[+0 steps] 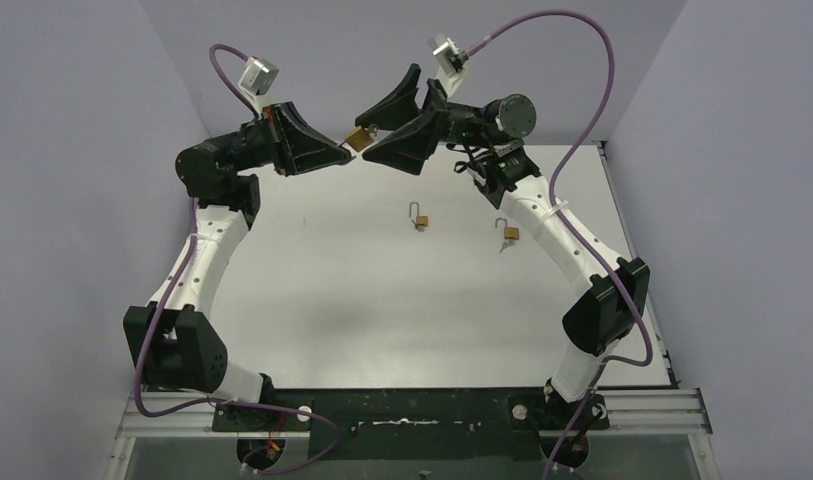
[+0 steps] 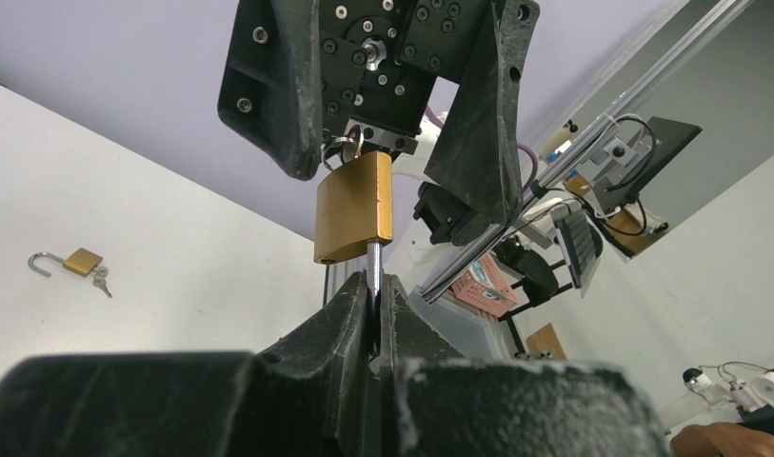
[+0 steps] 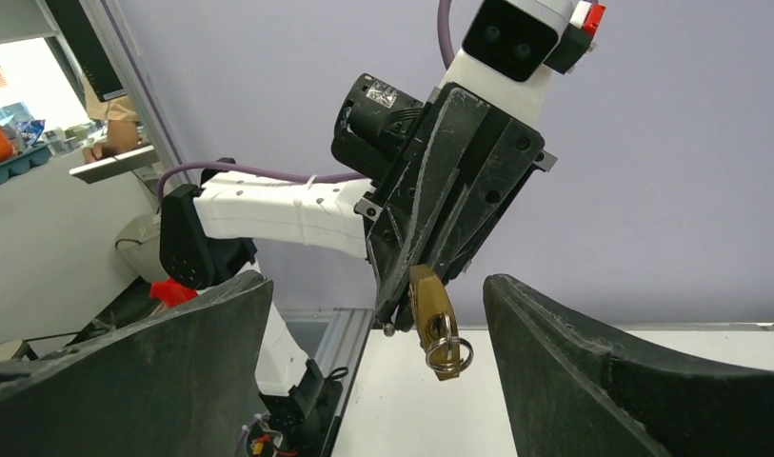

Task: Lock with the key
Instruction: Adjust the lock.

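My left gripper (image 1: pixel 344 147) is shut on the steel shackle (image 2: pixel 373 271) of a brass padlock (image 1: pixel 356 140) and holds it high above the table's back edge. The padlock body (image 2: pixel 354 208) points toward my right gripper (image 1: pixel 370 135). That gripper is open wide, with one finger on each side of the padlock, not touching it. In the right wrist view the padlock (image 3: pixel 430 303) hangs between my fingers (image 3: pixel 592 371). A key with a ring (image 3: pixel 446 352) sits in its keyhole.
Two more brass padlocks with open shackles lie on the white table: one at the centre (image 1: pixel 420 218) and one to its right (image 1: pixel 508 236), each with keys. The first also shows in the left wrist view (image 2: pixel 81 261). Purple walls close in the back.
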You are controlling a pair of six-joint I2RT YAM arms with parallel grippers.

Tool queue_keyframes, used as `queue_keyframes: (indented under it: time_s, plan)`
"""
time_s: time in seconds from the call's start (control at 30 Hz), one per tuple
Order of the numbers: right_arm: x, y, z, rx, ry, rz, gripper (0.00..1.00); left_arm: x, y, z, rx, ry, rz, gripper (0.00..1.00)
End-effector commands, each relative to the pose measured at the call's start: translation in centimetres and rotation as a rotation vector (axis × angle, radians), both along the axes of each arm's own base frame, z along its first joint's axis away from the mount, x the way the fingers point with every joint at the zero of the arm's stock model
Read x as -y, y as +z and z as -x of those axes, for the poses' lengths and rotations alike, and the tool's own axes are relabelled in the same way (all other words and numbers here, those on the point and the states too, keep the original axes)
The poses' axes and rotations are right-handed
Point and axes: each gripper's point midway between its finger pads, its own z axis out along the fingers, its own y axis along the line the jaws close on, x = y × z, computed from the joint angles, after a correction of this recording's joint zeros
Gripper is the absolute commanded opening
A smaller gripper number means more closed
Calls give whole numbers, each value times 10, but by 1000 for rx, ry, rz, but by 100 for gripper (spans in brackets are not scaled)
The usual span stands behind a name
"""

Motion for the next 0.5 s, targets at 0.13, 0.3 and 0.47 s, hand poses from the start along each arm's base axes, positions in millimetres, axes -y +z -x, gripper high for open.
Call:
queue_keyframes:
  time_s: [0.13, 0.3, 0.47]
  plan:
    - [3, 22, 11, 48, 53, -36, 76, -2, 14, 4, 73, 13, 28, 0]
    - [2, 19, 9, 40, 48, -25, 76, -2, 16, 2, 75, 15, 32, 0]
    - [-1, 17, 9, 34, 55, -18, 58, -2, 15, 0, 74, 14, 30, 0]
